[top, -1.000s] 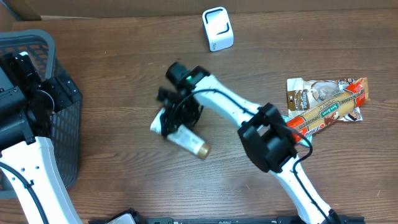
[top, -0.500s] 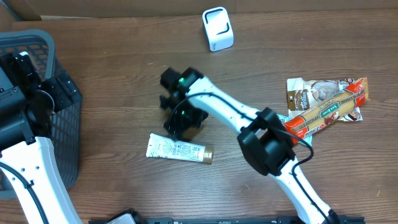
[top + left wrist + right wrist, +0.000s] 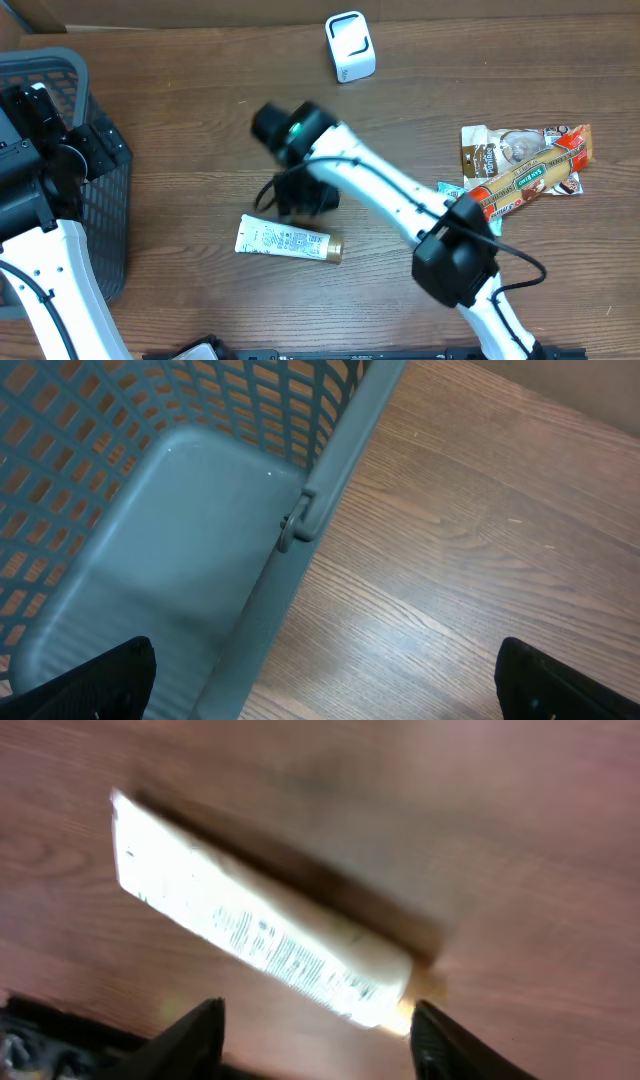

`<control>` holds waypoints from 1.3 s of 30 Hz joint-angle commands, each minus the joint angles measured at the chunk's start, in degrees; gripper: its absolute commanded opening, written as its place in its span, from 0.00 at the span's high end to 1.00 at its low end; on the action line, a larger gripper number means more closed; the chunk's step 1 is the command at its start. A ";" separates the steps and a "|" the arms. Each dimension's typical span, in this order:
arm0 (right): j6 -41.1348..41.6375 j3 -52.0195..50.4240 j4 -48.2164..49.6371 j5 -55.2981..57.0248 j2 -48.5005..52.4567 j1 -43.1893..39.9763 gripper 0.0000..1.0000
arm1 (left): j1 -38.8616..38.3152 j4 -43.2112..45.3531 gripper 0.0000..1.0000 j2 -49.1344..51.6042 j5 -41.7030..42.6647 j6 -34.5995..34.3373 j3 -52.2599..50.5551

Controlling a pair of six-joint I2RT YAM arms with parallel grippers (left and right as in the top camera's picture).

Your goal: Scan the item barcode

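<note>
The item, a white tube [image 3: 288,242] with a gold cap and fine print, lies flat on the wooden table, also blurred in the right wrist view as the tube [image 3: 260,935]. My right gripper [image 3: 300,195] hovers just above and behind it; in its own view the right gripper [image 3: 320,1045] is open, with nothing between its fingers. The white scanner [image 3: 350,46] stands at the back of the table. My left gripper [image 3: 320,680] is wide open and empty over the basket's edge at the far left.
A grey-blue mesh basket [image 3: 100,200] stands at the left edge, its wall and rim [image 3: 330,470] filling the left part of the left wrist view. Snack packets [image 3: 525,165] lie at the right. A cardboard wall runs along the back.
My right gripper let go of the tube, which dropped from a tilted hold to lie flat nearer the front. The right arm then rose and swung its elbow rightward. The left arm stayed still.
</note>
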 commanded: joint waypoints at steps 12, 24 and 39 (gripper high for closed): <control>16.35 -15.58 11.72 1.68 -0.20 10.32 0.96 | 0.17 0.00 0.00 0.11 0.46 1.53 0.28; 13.68 -21.07 11.91 15.34 -0.20 2.36 0.96 | 0.17 0.00 0.00 0.11 0.46 1.53 0.28; -14.73 -20.83 28.65 -3.98 -0.33 -10.12 0.68 | 0.17 0.00 0.00 0.11 0.46 1.53 0.28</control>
